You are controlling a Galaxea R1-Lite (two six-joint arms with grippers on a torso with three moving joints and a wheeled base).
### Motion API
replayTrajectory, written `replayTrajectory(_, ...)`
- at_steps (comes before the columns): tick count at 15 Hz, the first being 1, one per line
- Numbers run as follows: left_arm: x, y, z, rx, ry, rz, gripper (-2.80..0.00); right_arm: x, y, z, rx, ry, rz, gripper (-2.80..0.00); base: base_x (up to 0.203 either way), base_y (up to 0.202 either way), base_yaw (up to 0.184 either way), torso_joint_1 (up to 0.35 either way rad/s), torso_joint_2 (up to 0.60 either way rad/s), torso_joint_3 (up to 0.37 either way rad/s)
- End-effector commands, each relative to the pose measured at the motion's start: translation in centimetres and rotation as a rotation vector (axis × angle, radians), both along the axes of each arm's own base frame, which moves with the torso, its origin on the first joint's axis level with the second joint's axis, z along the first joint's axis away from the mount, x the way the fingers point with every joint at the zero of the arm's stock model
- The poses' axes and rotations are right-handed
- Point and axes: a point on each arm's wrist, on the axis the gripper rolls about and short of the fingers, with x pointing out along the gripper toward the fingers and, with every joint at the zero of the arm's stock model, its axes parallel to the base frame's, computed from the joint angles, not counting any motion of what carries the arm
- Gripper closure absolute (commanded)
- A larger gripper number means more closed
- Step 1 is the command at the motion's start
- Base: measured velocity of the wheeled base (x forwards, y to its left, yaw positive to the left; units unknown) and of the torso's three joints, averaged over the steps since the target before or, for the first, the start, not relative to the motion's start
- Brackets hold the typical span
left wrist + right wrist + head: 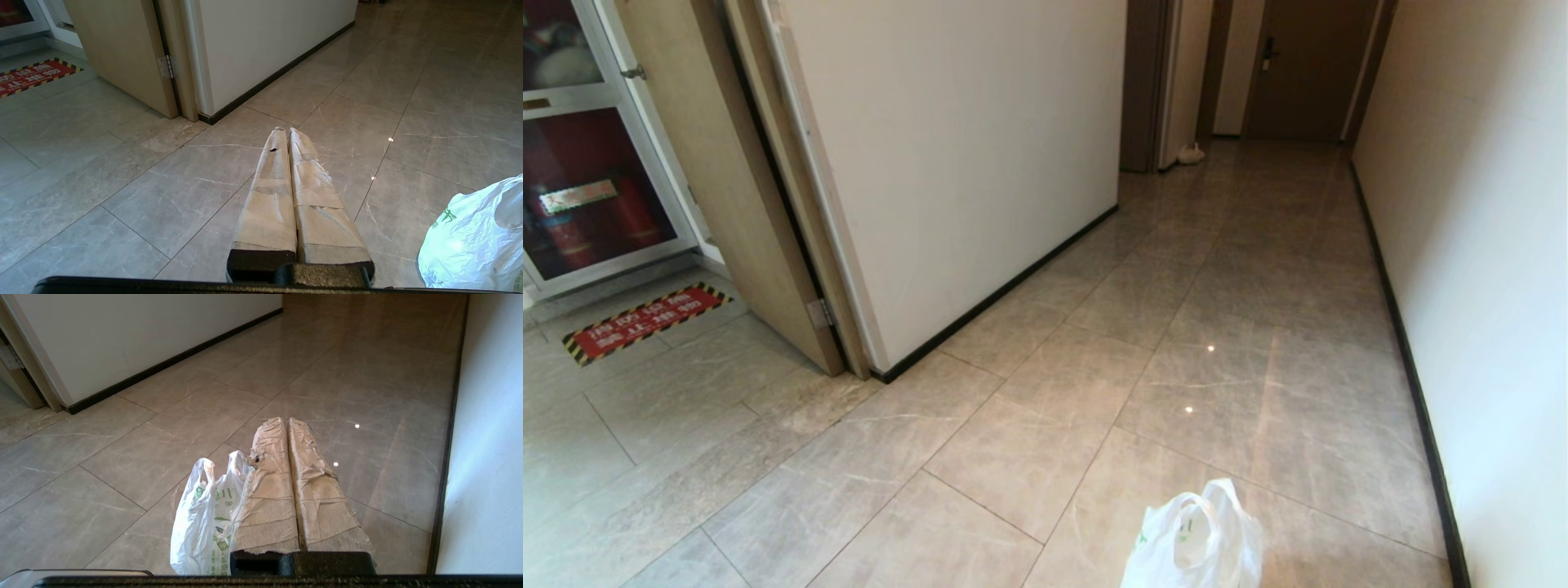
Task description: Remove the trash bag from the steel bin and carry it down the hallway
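Observation:
The trash bag, thin white plastic with green print, hangs at the bottom of the head view above the hallway floor. In the right wrist view the trash bag dangles against the side of my right gripper. Its tape-wrapped fingers are pressed together, and a bag loop runs up to one finger; the exact pinch spot is hidden. My left gripper is shut on nothing, level over the tiles, and the trash bag shows off to its side. The steel bin is out of view.
A white wall with black skirting runs along the right. A white wall corner and an open wooden door stand on the left. A dark brown door closes the far end. A fire cabinet and a red floor sign are at far left.

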Motion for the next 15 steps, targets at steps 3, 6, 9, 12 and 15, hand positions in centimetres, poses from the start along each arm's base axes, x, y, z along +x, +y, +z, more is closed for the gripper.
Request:
replayTrajectory(3,0.0,0.0,0.0,0.001,0.0,0.0,0.0,0.0,0.01,-0.02,-0.01,0.001,0.003,0.0,0.0,0.0,0.0,0.0,0.0,0.0)
replayTrajectory(6,0.0,0.0,0.0,0.001,0.0,0.0,0.0,0.0,0.0,0.02,-0.008,-0.002,0.002,0.0,0.0,0.0,0.0,0.0,0.0,0.0)
replayTrajectory(9,0.0,0.0,0.0,0.001,0.0,0.0,0.0,0.0,0.01,-0.02,-0.009,0.001,0.003,0.0,0.0,0.0,0.0,0.0,0.0,0.0)
replayTrajectory(12,0.0,0.0,0.0,0.001,0.0,0.0,0.0,0.0,0.0,0.02,-0.002,-0.002,0.0,0.0,0.0,0.0,0.0,0.0,0.0,0.0)
replayTrajectory(15,0.0,0.0,0.0,0.001,0.0,0.0,0.0,0.0,0.0,0.02,-0.002,-0.002,0.0,0.0,0.0,0.0,0.0,0.0,0.0,0.0)
